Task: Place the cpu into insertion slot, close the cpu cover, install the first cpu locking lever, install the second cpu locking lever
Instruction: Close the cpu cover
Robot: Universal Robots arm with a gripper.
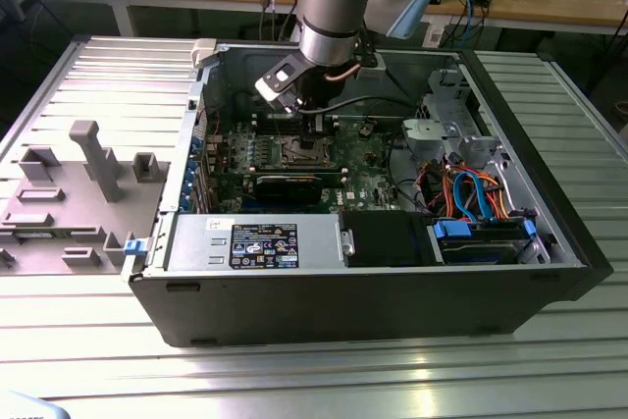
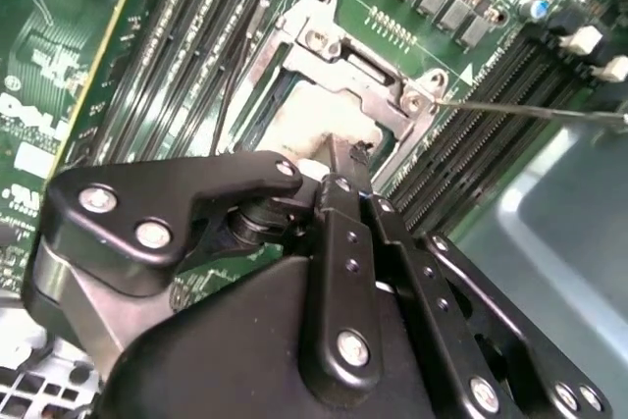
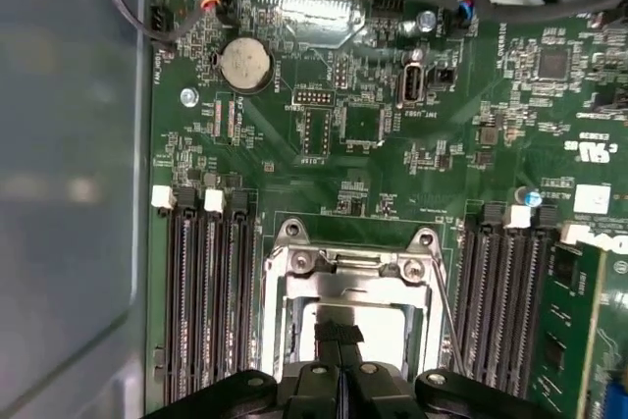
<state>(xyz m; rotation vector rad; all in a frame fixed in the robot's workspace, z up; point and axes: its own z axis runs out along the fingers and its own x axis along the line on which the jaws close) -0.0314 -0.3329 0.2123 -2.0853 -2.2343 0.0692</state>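
The insertion slot [image 3: 424, 242] sits in the middle of the green motherboard, between banks of black memory slots. The cpu [image 3: 388, 326] lies in it, its pale top [image 2: 309, 120] showing through the cut-out of the cpu cover [image 3: 343, 264]. That silvery frame [image 2: 343, 66] lies flat over the socket. My gripper [image 3: 340, 329] is shut, its two black fingers pressed together with nothing between them. The tips [image 2: 348, 152] hang just over the cpu's top. A thin wire locking lever [image 2: 535, 109] sticks out from the socket's corner. In the exterior view the gripper [image 1: 312, 123] reaches down over the socket [image 1: 304, 151].
The open computer case [image 1: 373, 291] lies on a ribbed metal table. A power supply [image 1: 260, 242], drive bay with blue and orange cables [image 1: 471, 193] and the case wall [image 3: 69, 193] hem the motherboard in. Grey fixtures [image 1: 93, 159] stand at the exterior view's left.
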